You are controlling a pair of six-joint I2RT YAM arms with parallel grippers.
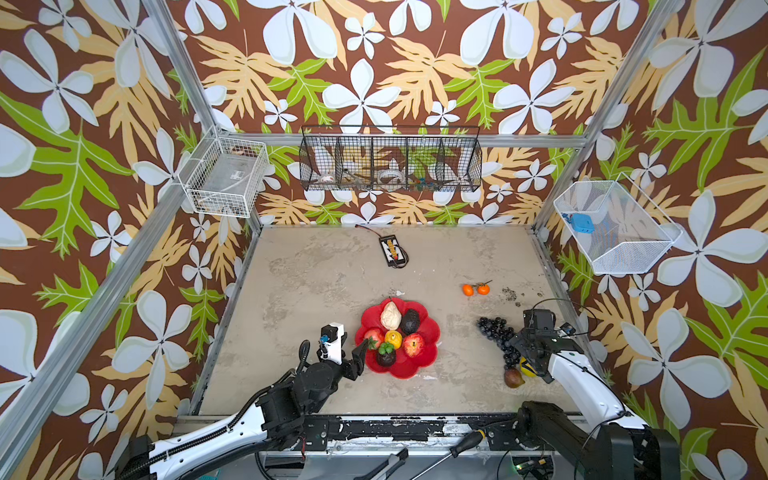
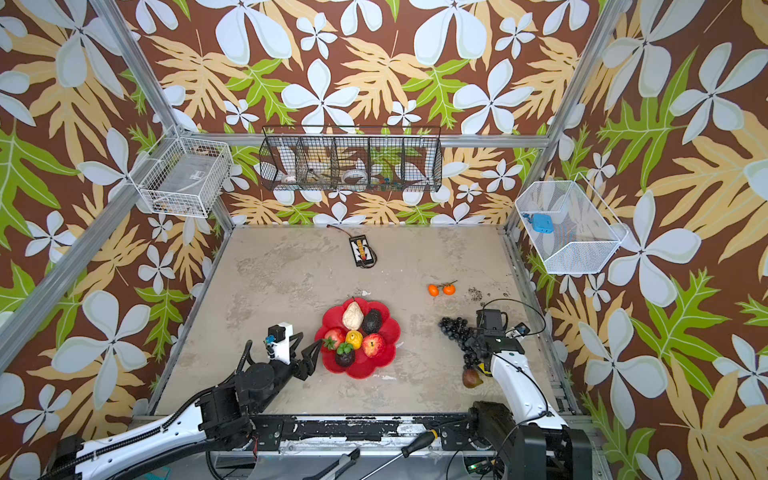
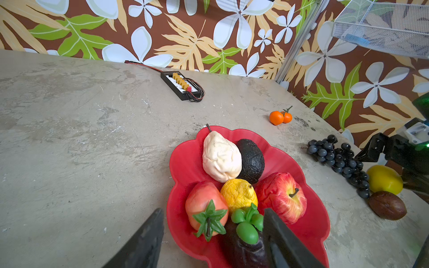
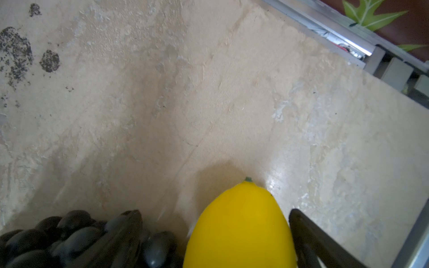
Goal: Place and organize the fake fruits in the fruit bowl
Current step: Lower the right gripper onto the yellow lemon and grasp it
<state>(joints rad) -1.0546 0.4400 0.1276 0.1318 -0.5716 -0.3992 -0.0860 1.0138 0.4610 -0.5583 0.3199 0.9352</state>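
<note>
left gripper (image 3: 213,210) hangs at the near left rim of the fruit bowl (image 1: 430,332), jaws apart and holding nothing. in the left wrist view one finger stands over the bare table (image 1: 311,291) outside the rim. the other is over the dish, close against a dark purple fruit with green leaves (image 3: 243,241); we cannot tell whether it touches.

we count six fruits in the red dish. besides the dark purple one there is a red fruit with a green star top (image 3: 204,208) next to it. a wrinkled yellow fruit (image 3: 238,197) sits in the middle, with a red apple (image 3: 282,199) on the right. a beige pear (image 3: 220,157) and a dark avocado (image 3: 251,162) touch each other at the far side.

right gripper (image 4: 216,211) is low over the table, well to the right of the bowl, jaws wide and straddling a smooth lemon (image 4: 241,232) that lies on the table. one finger is just beside the lemon; the other lies over the grape bunch (image 1: 494,332) with a gap to the lemon, so nothing is clamped. a brown fruit (image 1: 514,378) lies just beside the lemon. two small oranges (image 1: 476,289) sit together farther back, apart from the bowl. a black device with a cable (image 1: 392,250) lies near the back wall.
</note>
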